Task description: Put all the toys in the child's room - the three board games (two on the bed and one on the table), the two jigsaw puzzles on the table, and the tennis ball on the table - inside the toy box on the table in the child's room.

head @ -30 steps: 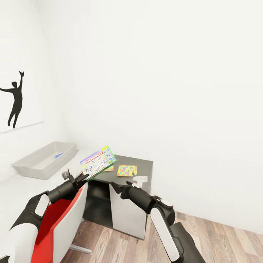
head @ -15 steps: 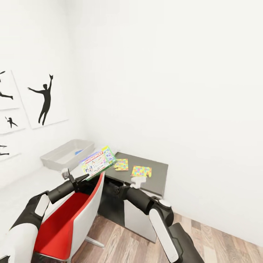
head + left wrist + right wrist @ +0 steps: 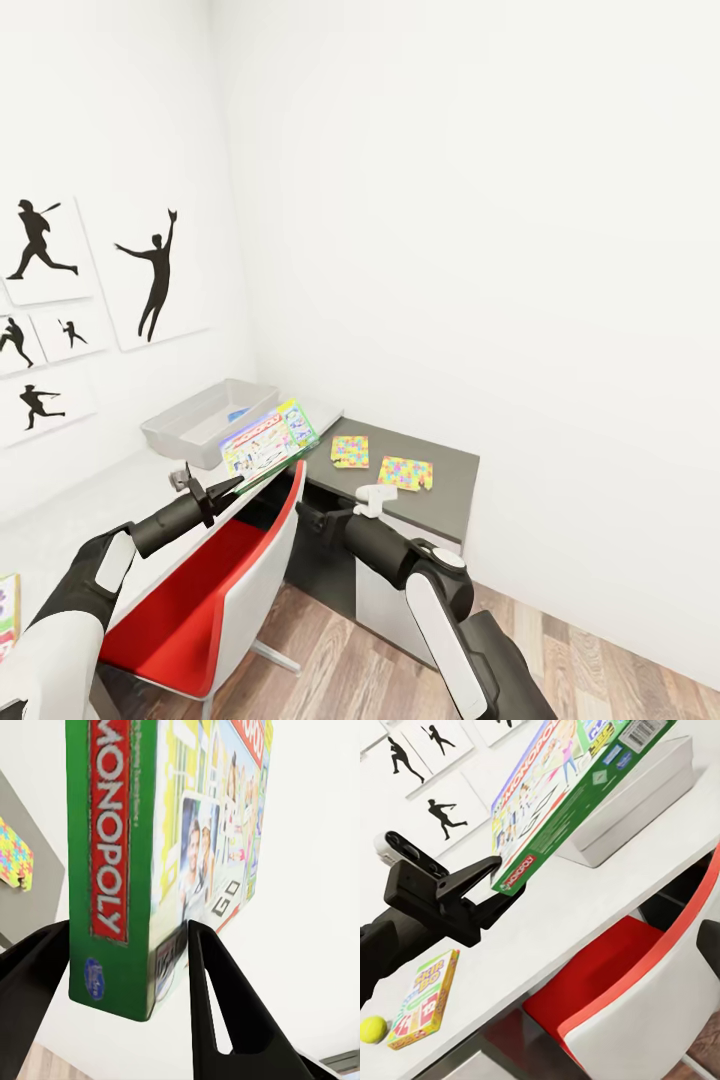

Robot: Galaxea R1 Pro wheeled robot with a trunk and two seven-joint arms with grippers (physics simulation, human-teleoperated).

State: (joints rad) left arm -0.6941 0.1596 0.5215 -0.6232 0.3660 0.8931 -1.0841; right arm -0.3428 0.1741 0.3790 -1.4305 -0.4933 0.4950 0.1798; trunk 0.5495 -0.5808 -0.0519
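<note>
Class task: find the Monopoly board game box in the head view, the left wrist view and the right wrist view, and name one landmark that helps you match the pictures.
Head view: the Monopoly box sits left of centre, held out over the white table.
Left wrist view: it towers between the left gripper fingers, green spine facing us.
Right wrist view: it slants across the top, clamped at its lower corner.
Shared landmark: the left gripper clamping the box.

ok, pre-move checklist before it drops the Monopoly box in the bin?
1. Left gripper shut on Monopoly box: ok, jaws clamp one end.
2. Box level: not ok, tilted.
3. Box over toy box: cannot tell; in head view it overlaps the near rim.
4. Bin has room: ok, just a small blue item inside.
5. Chair between robot and table: not ok, limits approach.
6. Right gripper free: ok, empty.
</note>
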